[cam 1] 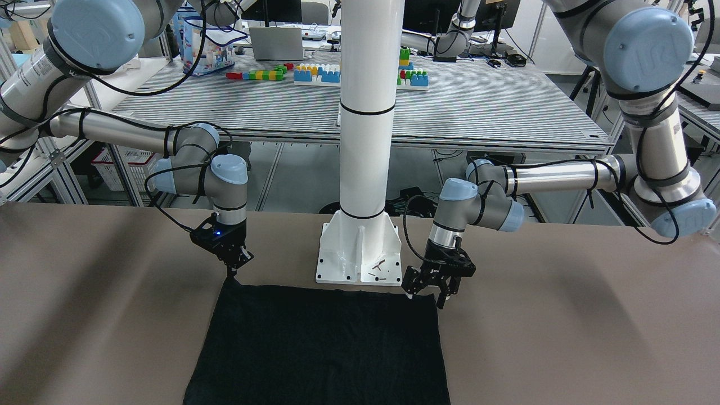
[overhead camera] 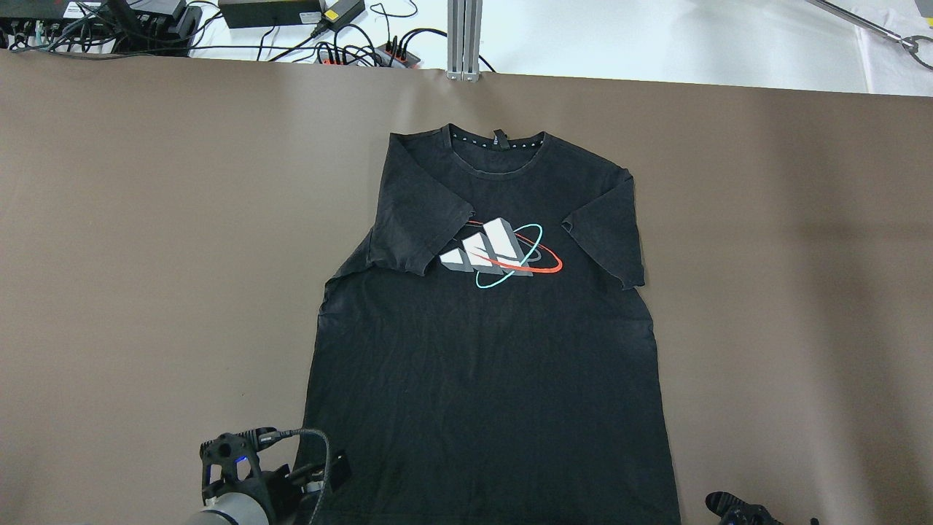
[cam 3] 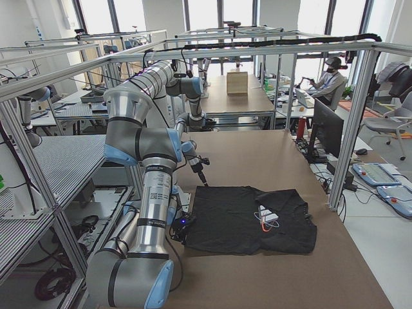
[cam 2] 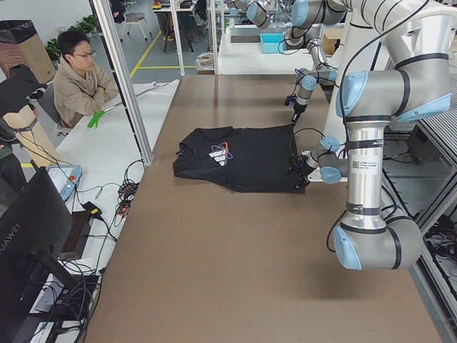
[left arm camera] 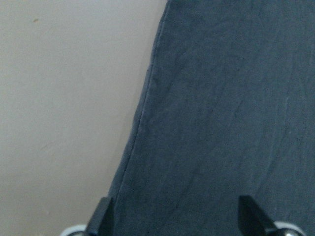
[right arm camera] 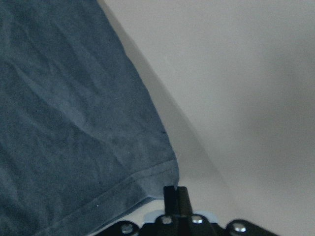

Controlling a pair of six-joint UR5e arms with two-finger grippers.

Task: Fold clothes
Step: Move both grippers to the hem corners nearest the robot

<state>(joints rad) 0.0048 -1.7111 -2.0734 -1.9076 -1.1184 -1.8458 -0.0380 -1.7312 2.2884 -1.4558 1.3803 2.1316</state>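
The left end effector [cam 1: 426, 298] has its fingers wide apart, just over one bottom corner of the black T-shirt [overhead camera: 481, 350]. The right end effector [cam 1: 232, 274] has its fingers together at the other bottom corner. The T-shirt lies flat on the brown worktop [overhead camera: 146, 255].

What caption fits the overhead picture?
Black logo T-shirt spread face-up on brown table, waiting to be folded.

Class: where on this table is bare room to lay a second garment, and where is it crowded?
Bare brown table spreads wide either side of the black T-shirt; a narrower strip lies beyond its collar. Crowded: the hem corners, where the left hand and right hand sit beside the white pole base.
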